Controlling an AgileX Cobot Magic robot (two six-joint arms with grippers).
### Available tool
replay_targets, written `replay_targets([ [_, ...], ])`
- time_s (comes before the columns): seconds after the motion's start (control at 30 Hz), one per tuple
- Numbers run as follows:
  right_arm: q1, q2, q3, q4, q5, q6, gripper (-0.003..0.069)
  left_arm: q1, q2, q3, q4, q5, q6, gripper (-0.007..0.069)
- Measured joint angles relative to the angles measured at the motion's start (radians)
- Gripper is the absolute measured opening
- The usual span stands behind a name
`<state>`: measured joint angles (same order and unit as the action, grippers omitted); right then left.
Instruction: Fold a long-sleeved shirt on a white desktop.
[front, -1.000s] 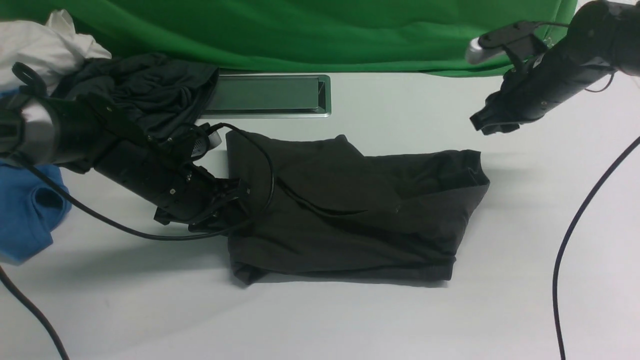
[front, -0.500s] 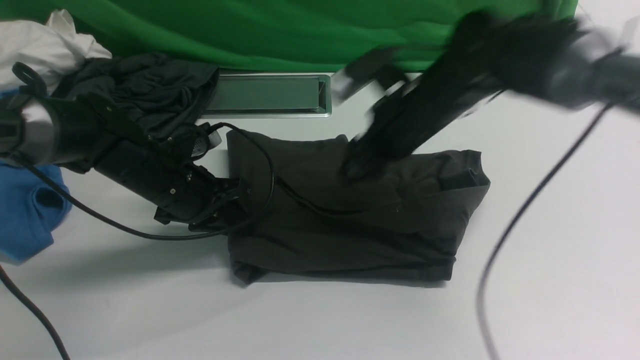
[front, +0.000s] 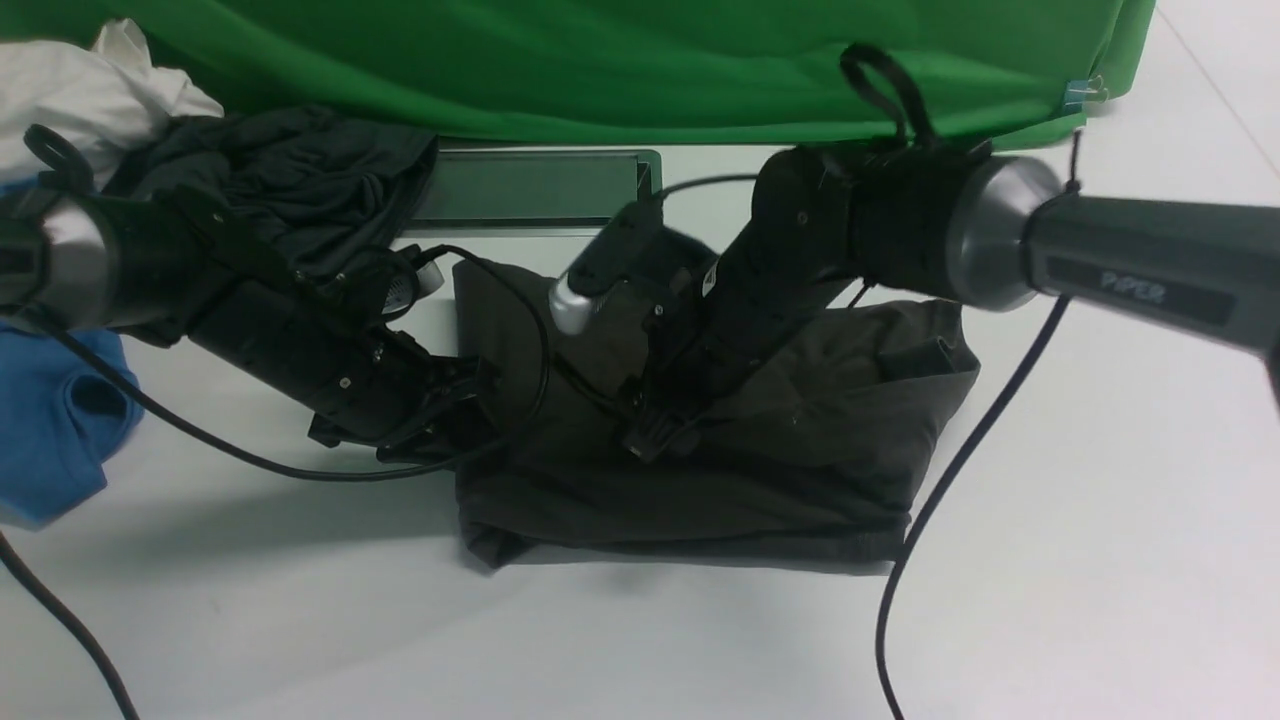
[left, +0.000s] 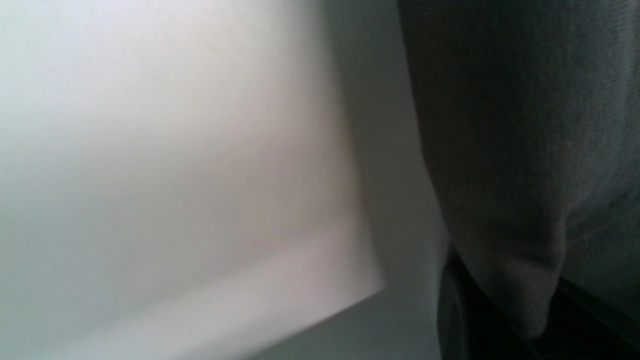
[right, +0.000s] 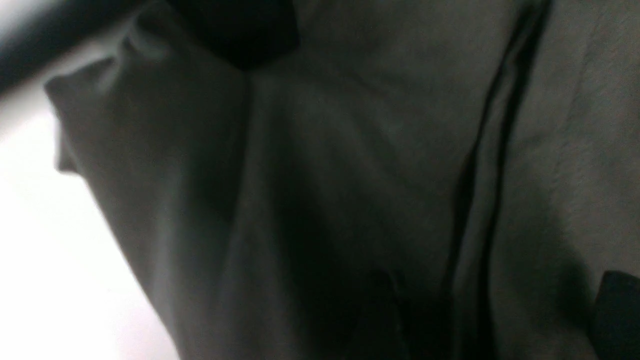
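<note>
Dark brownish-black cloth fills the middle of the white desktop (front: 1050, 520): one long-sleeved shirt (front: 800, 460), folded into a rough rectangle, lies between two black robot arms. One claw, the left gripper (front: 455, 415), meets the shirt's left edge with its jaws pressed together on the fabric there; its wrist camera shows only blurred cloth (left: 525, 150) beside bare tabletop (left: 175, 175). The other claw, the right gripper (front: 655, 435), points down onto the shirt's centre, touching the top layer; whether its jaws are spread cannot be told from the front, but its own camera gives creased dark fabric (right: 350, 200), white tabletop and spread fingertips. Behind the left claw sits one heap of three garments: white (front: 80, 95), charcoal-grey (front: 300, 180) and blue (front: 50, 420) show. One metal-rimmed hatch (front: 530, 190) lies behind both claws, before one green cloth (front: 600, 60).
</note>
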<state>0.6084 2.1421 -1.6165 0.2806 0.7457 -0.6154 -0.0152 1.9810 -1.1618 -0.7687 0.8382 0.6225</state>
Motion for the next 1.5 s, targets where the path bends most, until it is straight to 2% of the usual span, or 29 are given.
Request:
replay_targets([
  [0.07,0.000,0.008,0.000,-0.004,0.000,0.004,0.0477,0.000,0.000,0.000,0.000,0.000,0.001,0.0082],
  [0.13,-0.002,0.009,0.000,-0.005,0.002,0.009,0.0421,0.000,0.000,0.000,0.000,-0.001,0.001,0.0082],
  [0.3,-0.028,0.006,0.000,-0.005,0.013,0.037,0.0111,0.000,0.000,0.000,0.000,-0.001,0.003,0.0082],
  [0.4,-0.048,-0.006,0.000,-0.006,0.016,0.042,0.0040,0.000,0.000,0.000,0.000,-0.001,0.003,0.0082],
  [0.7,-0.133,-0.037,0.000,-0.004,0.046,0.124,0.0026,0.000,0.000,0.000,0.000,-0.002,0.003,0.0082],
  [0.87,-0.266,-0.037,0.000,-0.005,0.049,0.240,0.0025,0.000,0.000,0.000,0.002,-0.002,0.003,0.0082],
  [1.13,-0.413,-0.037,0.000,-0.003,0.054,0.303,0.0034,0.000,0.000,0.000,0.003,-0.002,0.003,0.0082],
  [1.5,-0.486,-0.037,0.000,-0.023,0.038,0.321,0.0105,0.000,0.000,0.000,0.003,-0.002,0.003,0.0082],
])
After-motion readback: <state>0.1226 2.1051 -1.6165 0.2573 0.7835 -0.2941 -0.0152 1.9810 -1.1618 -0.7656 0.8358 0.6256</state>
